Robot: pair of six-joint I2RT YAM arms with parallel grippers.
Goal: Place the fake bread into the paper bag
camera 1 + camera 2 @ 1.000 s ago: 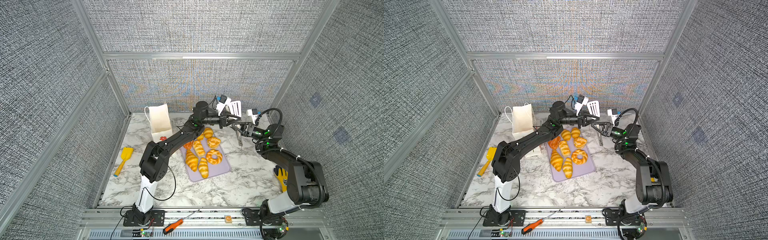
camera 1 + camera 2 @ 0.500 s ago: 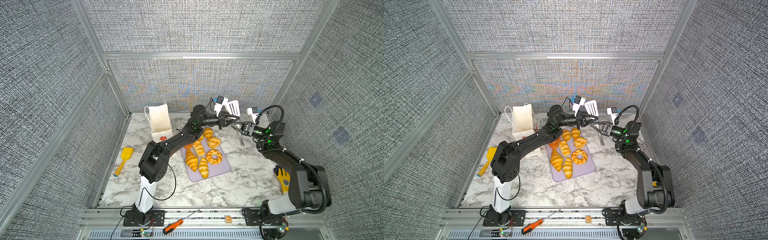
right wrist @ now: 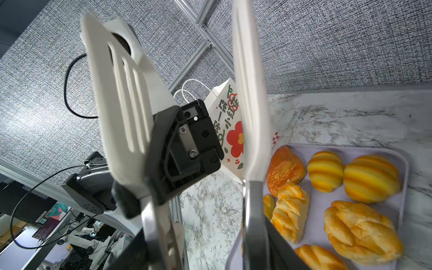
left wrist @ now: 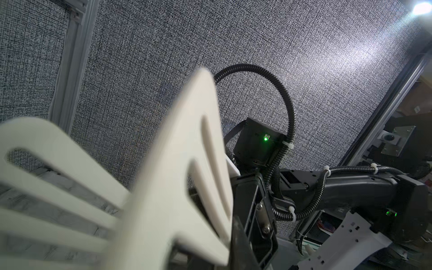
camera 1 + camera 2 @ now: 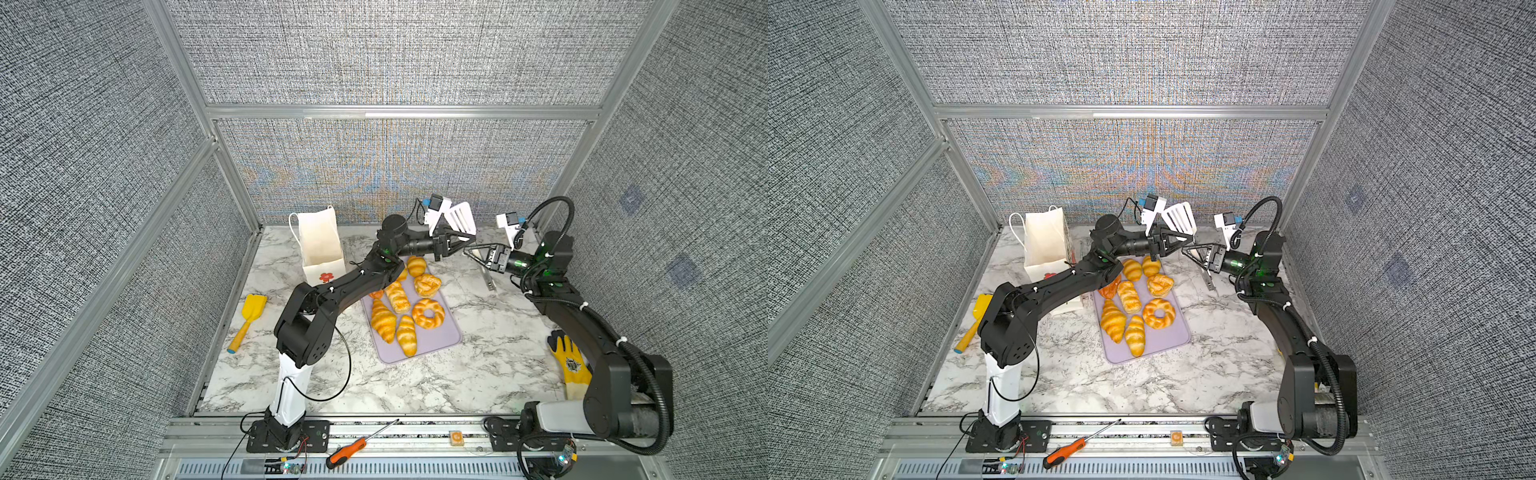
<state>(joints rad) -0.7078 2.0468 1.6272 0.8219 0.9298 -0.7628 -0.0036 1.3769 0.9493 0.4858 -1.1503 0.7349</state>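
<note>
Right gripper [image 5: 473, 252] has narrowed, squeezing white slotted metal-armed tongs [image 5: 461, 216]; left gripper [image 5: 467, 240] pinches one blade. Centre: eight glossy toy pastries [image 5: 428, 313], one lilac plastic tray [image 5: 440, 349]; upper left, one white flower-printed paper bag [image 5: 318, 241].

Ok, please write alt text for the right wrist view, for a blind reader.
White slotted tongs with steel arms fill the foreground, the left end effector gripping one blade. Behind stand the paper bag with its red flower and, on a lilac tray, fake bread.
</note>
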